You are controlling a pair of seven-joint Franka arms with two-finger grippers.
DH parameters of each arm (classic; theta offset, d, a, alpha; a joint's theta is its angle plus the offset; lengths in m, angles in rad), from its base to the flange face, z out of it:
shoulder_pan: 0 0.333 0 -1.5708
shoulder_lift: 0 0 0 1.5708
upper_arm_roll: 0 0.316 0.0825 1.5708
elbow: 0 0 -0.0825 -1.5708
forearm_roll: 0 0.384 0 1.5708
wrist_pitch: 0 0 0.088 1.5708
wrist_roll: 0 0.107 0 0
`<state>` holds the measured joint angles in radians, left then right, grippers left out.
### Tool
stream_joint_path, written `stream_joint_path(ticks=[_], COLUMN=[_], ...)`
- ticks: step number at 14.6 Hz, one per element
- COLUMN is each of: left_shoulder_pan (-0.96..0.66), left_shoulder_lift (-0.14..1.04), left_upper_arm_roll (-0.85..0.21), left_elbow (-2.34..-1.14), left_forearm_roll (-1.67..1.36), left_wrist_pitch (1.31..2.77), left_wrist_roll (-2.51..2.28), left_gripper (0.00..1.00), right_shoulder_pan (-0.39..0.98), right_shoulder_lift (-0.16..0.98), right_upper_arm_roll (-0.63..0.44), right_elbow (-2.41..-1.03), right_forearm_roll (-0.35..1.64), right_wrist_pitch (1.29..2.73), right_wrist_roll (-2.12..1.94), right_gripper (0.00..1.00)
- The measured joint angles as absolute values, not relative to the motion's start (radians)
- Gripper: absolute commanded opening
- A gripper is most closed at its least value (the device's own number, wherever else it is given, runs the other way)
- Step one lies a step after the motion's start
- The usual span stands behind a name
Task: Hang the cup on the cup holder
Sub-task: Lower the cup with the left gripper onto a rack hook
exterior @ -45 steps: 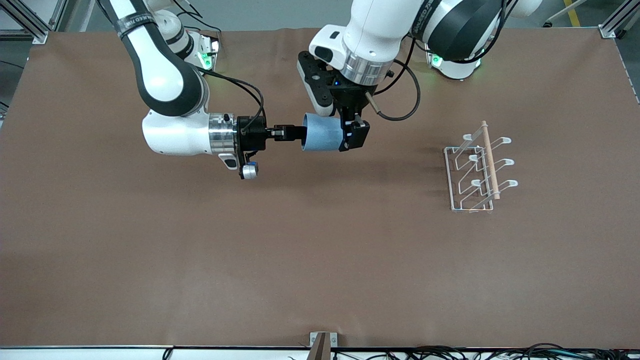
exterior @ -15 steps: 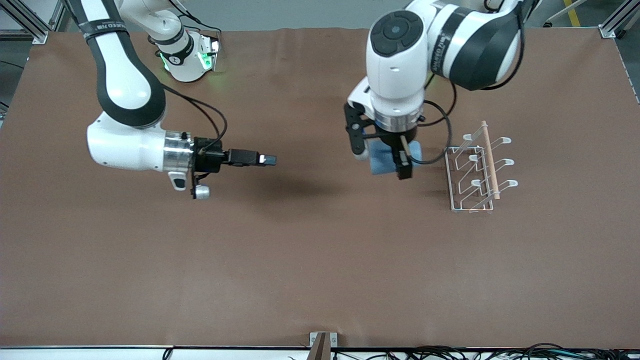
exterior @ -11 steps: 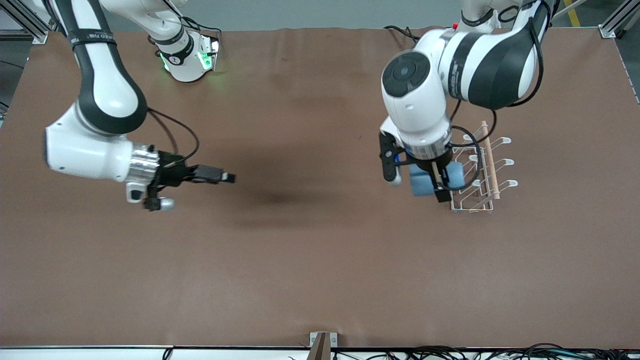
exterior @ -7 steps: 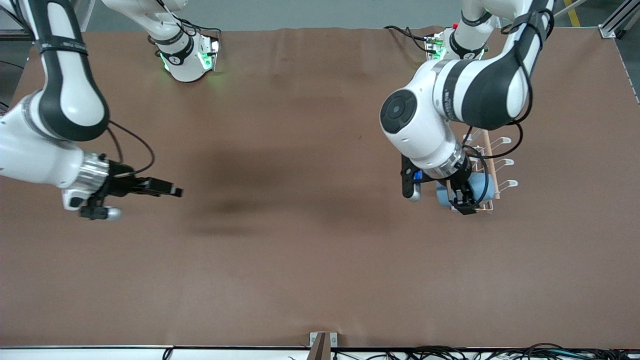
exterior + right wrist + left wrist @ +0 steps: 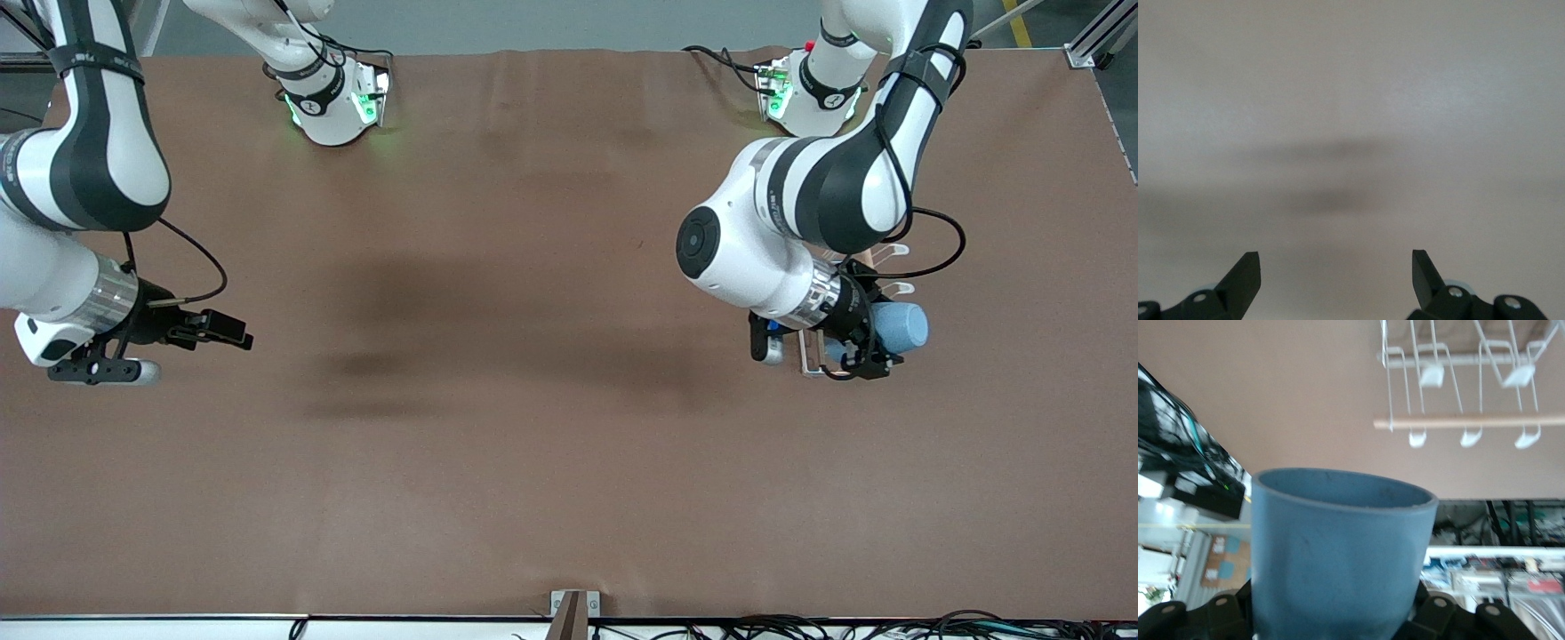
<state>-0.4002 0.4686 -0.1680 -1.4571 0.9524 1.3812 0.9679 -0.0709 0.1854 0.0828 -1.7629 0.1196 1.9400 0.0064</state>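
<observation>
In the front view the left arm's wrist and the left pincer (image 5: 867, 342) cover most of the cup holder (image 5: 893, 252), leaving only a few prong tips and a corner of its base showing right of centre in the frame. In the left wrist view the cup (image 5: 1338, 553) runs off the bottom edge, hiding its base. The right arm's upper links leave the front view's upper left.
</observation>
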Motion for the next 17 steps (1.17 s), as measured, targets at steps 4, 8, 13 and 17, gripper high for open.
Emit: stream_joint_path(ticks=[4,8,13,17], left_shoulder_pan=[-0.421,-0.436,-0.44,-0.44], left_shoulder_lift=[0.493,0.525,0.566,0.6], left_upper_arm_roll=[-0.173,-0.175,-0.175,-0.174], left_elbow=[-1.507,-1.58,-1.601,-1.616], left_forearm_roll=[0.973,1.026,1.06,1.088], left_wrist_pitch=[1.296,1.263,1.245,1.241], left_wrist_roll=[0.862,0.746,0.685,0.655], left_gripper=[0.69,0.69,0.71,0.71], right_shoulder_pan=[-0.054,-0.054,-0.055,-0.058], right_shoulder_lift=[0.15,0.09,0.042,0.04], right_upper_arm_roll=[0.085,0.085,0.082,0.077], right_elbow=[-1.734,-1.702,-1.59,-1.513], right_forearm_roll=[0.096,0.095,0.092,0.085], right_wrist_pitch=[1.887,1.847,1.721,1.623], right_wrist_roll=[0.017,0.017,0.017,0.017], right_gripper=[1.0,1.0,1.0,1.0])
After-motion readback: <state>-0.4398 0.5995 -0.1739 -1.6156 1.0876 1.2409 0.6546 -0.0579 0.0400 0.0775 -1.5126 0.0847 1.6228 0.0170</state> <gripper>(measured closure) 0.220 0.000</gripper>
